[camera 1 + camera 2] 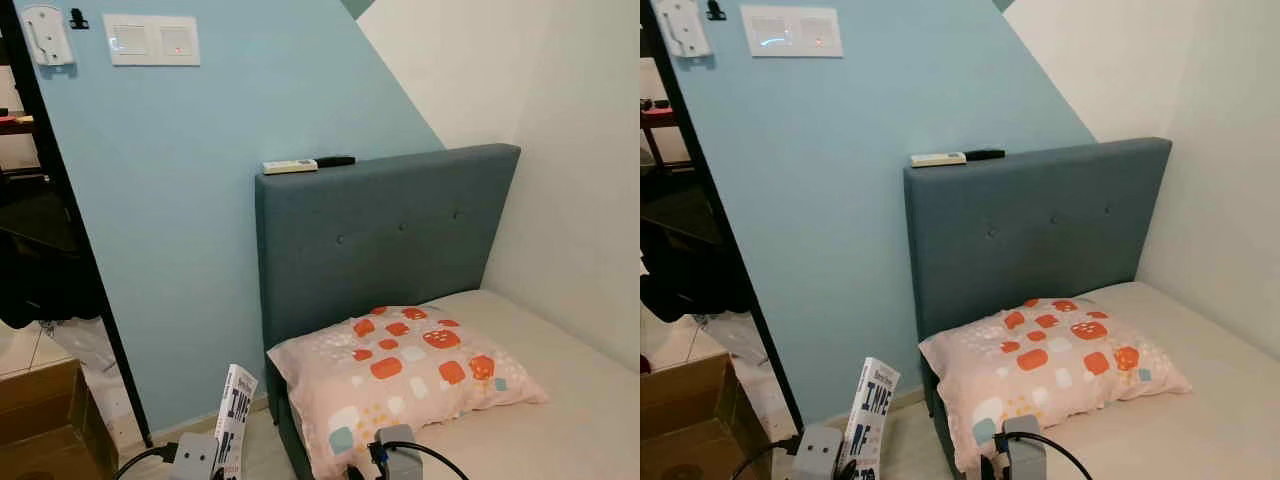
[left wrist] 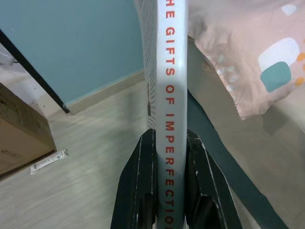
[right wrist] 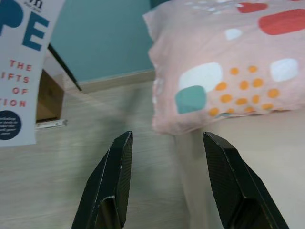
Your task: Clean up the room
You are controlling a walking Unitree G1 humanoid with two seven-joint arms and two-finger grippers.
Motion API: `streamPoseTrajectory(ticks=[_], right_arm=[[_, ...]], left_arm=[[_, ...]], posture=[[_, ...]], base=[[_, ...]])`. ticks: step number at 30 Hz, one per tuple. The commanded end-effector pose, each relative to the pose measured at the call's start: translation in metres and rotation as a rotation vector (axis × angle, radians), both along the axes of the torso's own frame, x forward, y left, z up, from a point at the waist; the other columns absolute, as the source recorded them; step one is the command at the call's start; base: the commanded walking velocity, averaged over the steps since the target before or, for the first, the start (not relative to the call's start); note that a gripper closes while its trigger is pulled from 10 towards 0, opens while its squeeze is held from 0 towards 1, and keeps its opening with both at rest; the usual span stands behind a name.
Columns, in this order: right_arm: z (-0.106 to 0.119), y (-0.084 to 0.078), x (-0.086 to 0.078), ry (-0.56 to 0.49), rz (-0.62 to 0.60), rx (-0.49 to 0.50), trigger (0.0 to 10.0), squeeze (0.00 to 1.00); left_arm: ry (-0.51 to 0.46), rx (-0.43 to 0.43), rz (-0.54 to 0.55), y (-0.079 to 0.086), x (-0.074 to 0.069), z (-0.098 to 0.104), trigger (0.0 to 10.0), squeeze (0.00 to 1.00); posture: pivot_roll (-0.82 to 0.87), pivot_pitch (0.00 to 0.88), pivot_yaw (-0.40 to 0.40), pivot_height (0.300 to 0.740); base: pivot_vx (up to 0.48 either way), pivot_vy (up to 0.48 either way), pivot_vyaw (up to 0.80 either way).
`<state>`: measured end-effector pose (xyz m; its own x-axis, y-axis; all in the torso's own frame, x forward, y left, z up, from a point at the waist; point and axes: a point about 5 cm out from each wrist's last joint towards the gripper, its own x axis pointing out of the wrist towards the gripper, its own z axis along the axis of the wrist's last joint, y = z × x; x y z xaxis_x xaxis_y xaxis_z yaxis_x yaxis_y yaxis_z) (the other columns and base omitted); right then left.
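At the far left a brown cardboard box sits on the pale wood-grain floor, beside a thin black frame leaning against the smooth light-blue wall. High on that wall is a white switch plate. Low in the middle, the left hand has its two black fingers clamped on the spine of a white paperback book, above the floor just beside the bed. The book stands upright, its long axis vertical, with red spine lettering and dark blue block letters on the glossy cover. Next comes the bed's tall rectangular headboard, covered in blue-grey woven fabric with three tufted buttons; a slim white remote and a black remote lie end to end on its top edge. Below it a soft pink pillow, printed with orange, white and teal rounded squares, rests on the cream mattress. The right hand is spread wide, holding nothing, over the pillow's corner at the edge of the bed.
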<state>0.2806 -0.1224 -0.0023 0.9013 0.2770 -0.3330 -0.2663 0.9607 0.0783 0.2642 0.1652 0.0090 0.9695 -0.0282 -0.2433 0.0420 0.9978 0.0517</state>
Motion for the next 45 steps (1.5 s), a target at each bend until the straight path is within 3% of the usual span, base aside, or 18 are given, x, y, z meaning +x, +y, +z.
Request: streamPoseTrajectory(ticks=[1,21,37,45], right_arm=[[-0.0062,0.0001,-0.0059,0.033,-0.004,0.013,10.0,0.00],[-0.0072,-0.0014,-0.0066,0.042,-0.012,0.017,10.0,0.00],[-0.0092,-0.0004,-0.0080,0.060,0.006,0.008,10.0,0.00],[-0.0096,0.0002,-0.0087,0.061,0.006,0.009,10.0,0.00]], left_arm=[[-0.015,0.015,-0.009,0.0002,-0.0016,0.0001,10.0,0.00],[-0.019,0.024,-0.023,-0.0010,-0.0001,0.0008,10.0,0.00],[-0.004,0.031,-0.032,-0.0012,0.0030,0.0003,10.0,0.00],[-0.010,0.028,-0.041,-0.0017,0.0030,0.0010,10.0,0.00]], posture=[[0.03,0.073,-0.016,0.740],[0.02,0.055,-0.007,0.740],[0.02,0.059,-0.009,0.740],[0.02,0.075,-0.010,0.740]], base=[[0.000,0.000,-0.41],[0.000,0.000,-0.72],[0.000,0.000,0.00],[0.000,0.441,0.00]])
